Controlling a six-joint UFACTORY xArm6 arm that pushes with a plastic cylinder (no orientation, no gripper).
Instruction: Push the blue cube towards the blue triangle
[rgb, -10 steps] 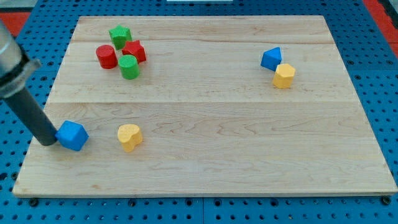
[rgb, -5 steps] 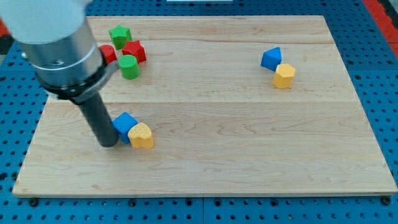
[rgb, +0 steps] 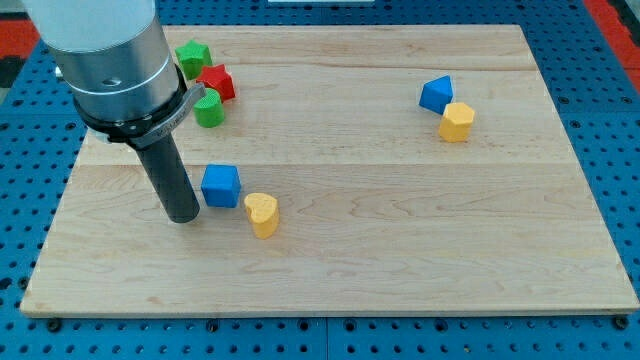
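While my tip (rgb: 182, 216) seemingly touches the blue cube (rgb: 221, 186), no jaws show.

Open board stretches from the blue cube (rgb: 221, 186) toward the blue triangle (rgb: 436, 94) on the right side; a yellow heart (rgb: 262, 214) sits just beside the cube.

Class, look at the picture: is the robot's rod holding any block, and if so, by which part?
Nothing is held. My tip only pushes; it stands just on the view's left of the blue cube, at its left side.
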